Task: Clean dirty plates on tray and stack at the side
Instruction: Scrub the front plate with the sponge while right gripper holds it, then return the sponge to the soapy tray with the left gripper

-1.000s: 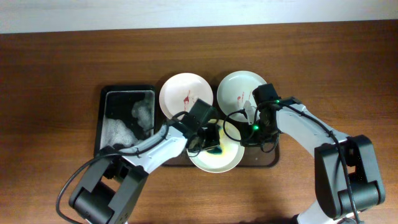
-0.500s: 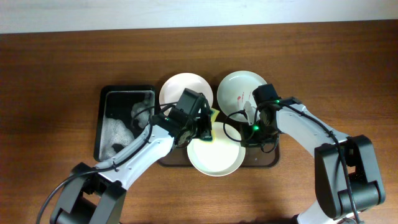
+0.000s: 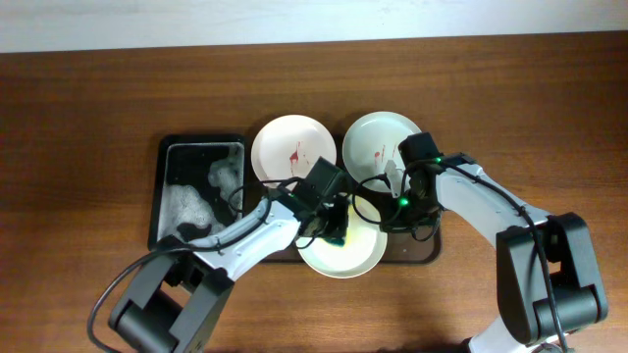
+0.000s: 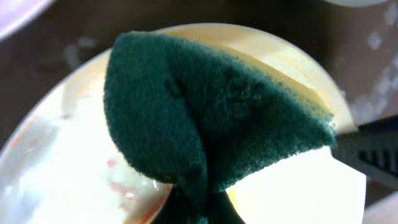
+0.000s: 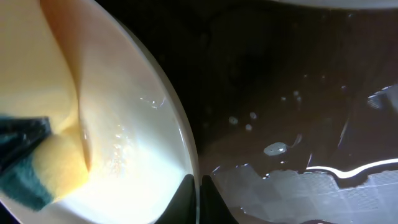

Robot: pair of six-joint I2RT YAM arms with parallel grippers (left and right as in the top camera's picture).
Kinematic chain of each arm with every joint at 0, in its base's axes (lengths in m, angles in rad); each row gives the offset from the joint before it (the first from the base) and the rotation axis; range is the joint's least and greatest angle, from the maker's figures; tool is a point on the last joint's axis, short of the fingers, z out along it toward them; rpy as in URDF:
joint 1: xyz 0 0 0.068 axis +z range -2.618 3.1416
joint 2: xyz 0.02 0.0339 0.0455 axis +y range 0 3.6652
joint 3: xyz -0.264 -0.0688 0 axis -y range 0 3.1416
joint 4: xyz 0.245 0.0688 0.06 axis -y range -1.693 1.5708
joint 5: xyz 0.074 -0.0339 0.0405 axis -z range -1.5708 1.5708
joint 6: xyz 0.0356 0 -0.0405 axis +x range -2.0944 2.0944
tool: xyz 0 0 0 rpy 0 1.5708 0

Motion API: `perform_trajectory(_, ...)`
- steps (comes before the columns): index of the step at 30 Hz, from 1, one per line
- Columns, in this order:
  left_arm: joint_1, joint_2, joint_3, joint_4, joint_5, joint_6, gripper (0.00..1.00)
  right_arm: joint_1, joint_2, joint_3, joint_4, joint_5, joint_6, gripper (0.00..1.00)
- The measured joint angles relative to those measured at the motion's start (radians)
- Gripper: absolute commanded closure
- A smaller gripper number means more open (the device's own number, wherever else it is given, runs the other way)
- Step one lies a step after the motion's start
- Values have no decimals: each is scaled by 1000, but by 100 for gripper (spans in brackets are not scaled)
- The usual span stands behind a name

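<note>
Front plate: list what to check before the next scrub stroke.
1. Sponge held by left gripper: ok.
2. Sponge touching front plate: ok.
3. Plate rim pinched by right gripper: ok.
4. Front plate clean: not ok, faint reddish traces beside the sponge.
5. Smears gone from back-left plate and back-right plate: not ok, red marks on both.

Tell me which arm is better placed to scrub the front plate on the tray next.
Left. The left hand grips the green sponge pressed onto that plate; the right hand pinches the plate's rim, apparently steadying it.
</note>
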Motion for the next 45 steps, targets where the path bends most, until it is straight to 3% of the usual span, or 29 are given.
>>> perform_trajectory(6, 28, 0, 23, -55, -59, 7, 100, 0, 0, 0, 0, -3, 0, 96)
perform_trajectory(17, 98, -86, 129, -337, -114, 82, 100, 0, 0, 0, -6, 4, -1, 96)
perform_trajectory(26, 341, -182, 138, -400, -166, 166, 100, 0, -16, 5, -34, 26, 0, 96)
perform_trajectory(35, 568, -173, 138, -416, -167, 312, 100, 8, -142, 128, -127, 249, 0, 96)
perform_trajectory(42, 629, -50, 139, -378, -167, 451, 100, 151, -164, 205, -149, 531, 3, 96)
perform_trajectory(45, 632, 3, 139, -350, -167, 470, 89, 227, -167, 229, -161, 660, 12, 96)
